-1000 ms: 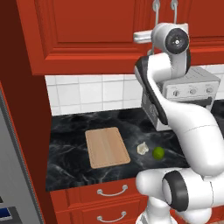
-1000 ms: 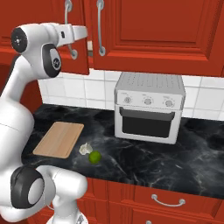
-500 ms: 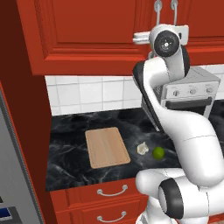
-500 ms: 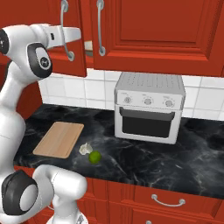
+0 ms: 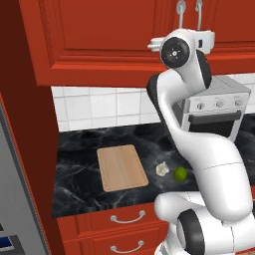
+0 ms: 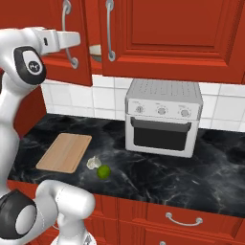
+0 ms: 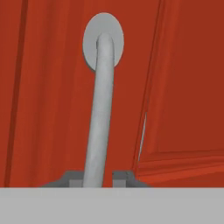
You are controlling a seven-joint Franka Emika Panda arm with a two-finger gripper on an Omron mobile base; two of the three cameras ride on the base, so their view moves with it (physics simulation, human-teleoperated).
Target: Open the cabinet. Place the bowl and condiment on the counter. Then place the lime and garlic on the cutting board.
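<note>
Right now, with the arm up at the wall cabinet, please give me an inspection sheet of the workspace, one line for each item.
Surface: black marble counter, dry and flat.
Job's things: cutting board bare; garlic and lime lie on the counter just right of it, close together. Cabinet left door pulled slightly ajar; a pale rim, probably the bowl, shows in the gap. Condiment: nothing seen.
Clutter: a toaster oven stands on the counter, right of the lime.
Grippers: pincer shut on the door handle.
Cables: nothing seen.
Surroundings: white tile backsplash, red drawers below the counter.
</note>
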